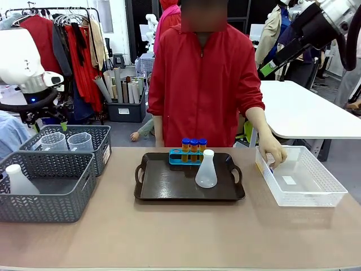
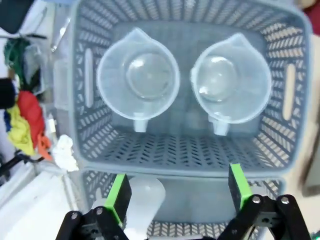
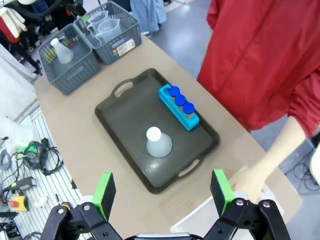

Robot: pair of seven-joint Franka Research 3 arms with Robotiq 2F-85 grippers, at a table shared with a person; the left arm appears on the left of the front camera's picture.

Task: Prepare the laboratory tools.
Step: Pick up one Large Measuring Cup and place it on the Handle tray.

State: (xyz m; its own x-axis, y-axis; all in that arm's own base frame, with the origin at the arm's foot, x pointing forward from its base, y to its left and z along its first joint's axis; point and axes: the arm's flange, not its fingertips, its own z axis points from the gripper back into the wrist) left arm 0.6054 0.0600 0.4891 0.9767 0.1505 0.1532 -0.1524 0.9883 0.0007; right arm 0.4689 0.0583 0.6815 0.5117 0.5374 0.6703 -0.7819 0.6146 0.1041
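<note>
1. Start with the beakers (image 2: 138, 80): two clear handled ones stand side by side, mouths up, in the far basket (image 1: 97, 148) on the left of the table. They sit close together but not touching.
2. The left gripper (image 2: 179, 192) hovers right above that basket. Its green fingers are spread wide with nothing between them.
3. Just near of it, the near basket (image 1: 45, 197) holds a spare flask (image 1: 20, 180), standing upright.
4. Over to the middle of the table, the dark tray (image 1: 163, 183) carries the blue rack (image 1: 179, 158) along its far edge, with three orange tubes (image 1: 194, 145) standing in it, blue caps up. A white flask (image 1: 206, 169) stands upright just near of the rack, right of centre.
5. The right gripper (image 3: 162, 192) hangs high off to the right of the tray, fingers apart and empty.
6. On the far right, a person's hand (image 1: 274, 153) rests at the rim of the white bin (image 1: 307, 197).
7. My read is that the step in hand is fetching a beaker, since rack, tubes and flask are already on the tray and no beaker is.
8. The next move calls for a straight drop into the basket, with the fingers straddling one beaker's wall or handle. The gap to the second beaker is tight, so the outer finger needs room to avoid nudging it.
9. After that comes a clean lift clear of the basket wall. The open left and near part of the tray looks like the natural landing spot.
</note>
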